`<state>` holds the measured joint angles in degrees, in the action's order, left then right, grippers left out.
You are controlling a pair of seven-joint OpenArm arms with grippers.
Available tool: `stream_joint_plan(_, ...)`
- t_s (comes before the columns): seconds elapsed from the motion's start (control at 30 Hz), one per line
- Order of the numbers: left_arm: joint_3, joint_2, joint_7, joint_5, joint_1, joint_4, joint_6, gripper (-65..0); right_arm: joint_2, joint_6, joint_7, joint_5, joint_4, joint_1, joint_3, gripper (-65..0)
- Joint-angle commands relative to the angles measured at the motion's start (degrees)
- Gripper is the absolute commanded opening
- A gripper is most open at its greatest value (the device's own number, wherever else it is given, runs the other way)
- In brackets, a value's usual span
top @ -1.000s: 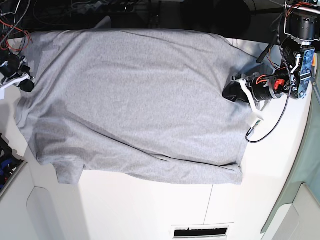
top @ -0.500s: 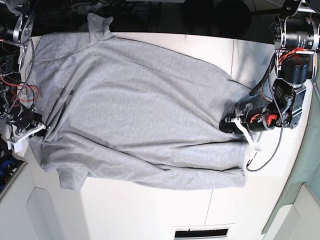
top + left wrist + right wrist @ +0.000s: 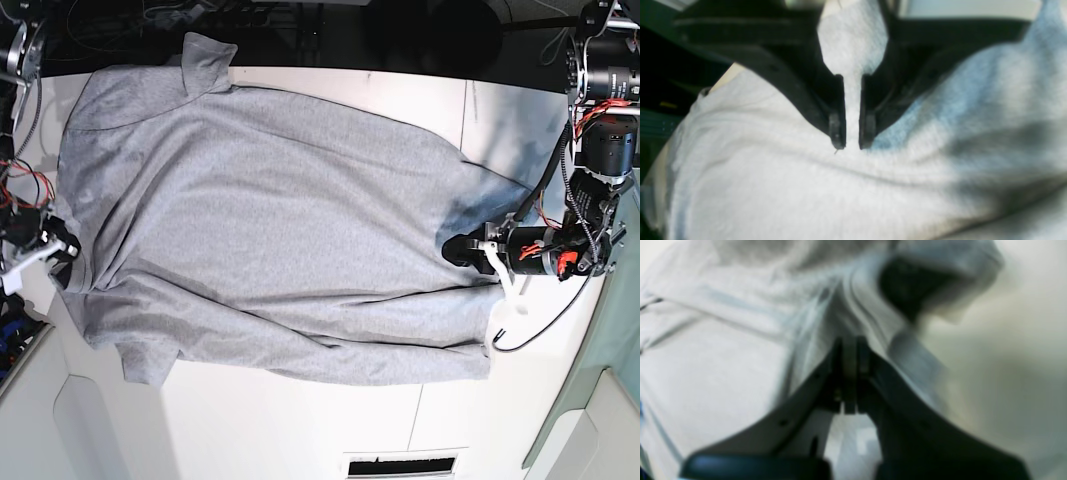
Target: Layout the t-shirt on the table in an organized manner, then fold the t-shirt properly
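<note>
The t-shirt [image 3: 270, 220] lies spread across most of the table [image 3: 330, 420], its plain grey side up, with long creases running along its near edge and one sleeve [image 3: 205, 55] sticking out past the far edge toward the dark background. Its near-left corner [image 3: 145, 365] stops well short of the front edge of the white top. The left gripper [image 3: 852, 133] pinches a thin ridge of the grey fabric between its two black fingers [image 3: 836, 130], the cloth rising up between them and spreading wide below; in the base view this gripper [image 3: 462, 250] sits low at the shirt's right-hand edge. The right gripper [image 3: 849, 373] has its jaws pressed together on a bunched fold of the same fabric, though that view is blurred; in the base view it [image 3: 62, 252] grips the shirt's opposite edge at the left of the table. The tabletop is white and flat, with a thin dark seam [image 3: 464, 110] showing beyond the shirt on the right and a slotted vent [image 3: 402, 464] at its front. A green-grey cloth [image 3: 600, 370] hangs at the right edge of the scene. Behind the table the room is dark, with tangled cables [image 3: 190, 12].
</note>
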<state>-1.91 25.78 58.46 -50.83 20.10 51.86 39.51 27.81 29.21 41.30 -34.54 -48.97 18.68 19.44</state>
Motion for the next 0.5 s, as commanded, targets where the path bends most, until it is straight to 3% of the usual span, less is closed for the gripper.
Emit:
stream_joint_plan(0.0,0.26,2.1,0.04,-1.09,-0.04,2.01,0.49,-56.6,1.44,0.9,-0.09,-1.51,-2.8,-1.64,1.49,-65.0)
stream_joint_plan(0.23,0.26,5.29,-0.17,-3.15,-5.84,6.05,0.49,-56.6,0.85,2.91,-0.11,-6.88,-13.0,-15.47,5.66,-65.0)
stream_joint_plan(0.47,1.05,6.34,-2.32,-1.42,-12.24,6.05,0.49,-56.6,-2.6,3.61,0.72,-4.17,-12.9,-19.17,5.33,-65.0)
